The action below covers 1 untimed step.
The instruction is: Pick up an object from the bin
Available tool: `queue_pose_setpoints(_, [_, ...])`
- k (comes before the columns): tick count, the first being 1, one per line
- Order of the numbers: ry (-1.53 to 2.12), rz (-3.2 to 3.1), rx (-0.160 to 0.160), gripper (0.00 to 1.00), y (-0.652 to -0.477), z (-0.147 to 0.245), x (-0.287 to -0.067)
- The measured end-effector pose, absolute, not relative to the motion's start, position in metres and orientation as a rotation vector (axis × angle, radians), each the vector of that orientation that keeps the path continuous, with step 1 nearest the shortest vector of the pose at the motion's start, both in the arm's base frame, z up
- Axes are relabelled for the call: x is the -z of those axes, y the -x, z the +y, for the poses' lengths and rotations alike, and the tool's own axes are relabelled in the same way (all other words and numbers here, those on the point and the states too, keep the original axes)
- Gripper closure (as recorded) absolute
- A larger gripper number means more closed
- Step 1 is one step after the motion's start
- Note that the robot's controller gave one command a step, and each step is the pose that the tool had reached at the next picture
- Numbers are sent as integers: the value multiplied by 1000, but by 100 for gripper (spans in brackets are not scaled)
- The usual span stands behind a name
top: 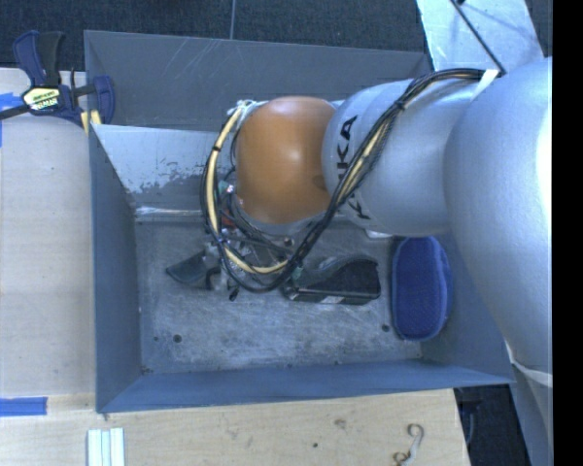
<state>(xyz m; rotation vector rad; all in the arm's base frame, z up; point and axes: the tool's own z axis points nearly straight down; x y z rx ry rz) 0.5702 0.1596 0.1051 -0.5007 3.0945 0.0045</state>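
The thing most likely in play is a small dark flat piece, wedge-like in outline. It lies on the bin floor just beside the pincer, on the side away from the arm. Whether the two touch is hidden. The pincer sits low, at or close to the floor, under the orange cover and a loop of cables. I cannot tell whether it is apart or together, nor whether anything is in it.

Judging from this, the grasp is at the seating stage, and the piece looks offset to one side rather than centred under the tool. A good grasp would bring the pincer squarely over the piece's narrower width and take it right down to the floor, since so thin a thing gives little to bite on. Only then should it close. Closing while off-centre would probably just nudge the piece along the metal or tip it up on an edge. The lift should go straight up, so that the hanging cables do not sweep it loose.

On the pincer's arm side, near it, lies a black oblong thing, its near end under the cables. It should be left undisturbed. Beyond that, well apart from the pincer, a blue oval pad rests by the wall.
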Motion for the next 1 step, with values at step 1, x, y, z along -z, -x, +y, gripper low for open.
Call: queue_pose_setpoints(1, [577, 3075, -2, 100, -564, 169, -237])
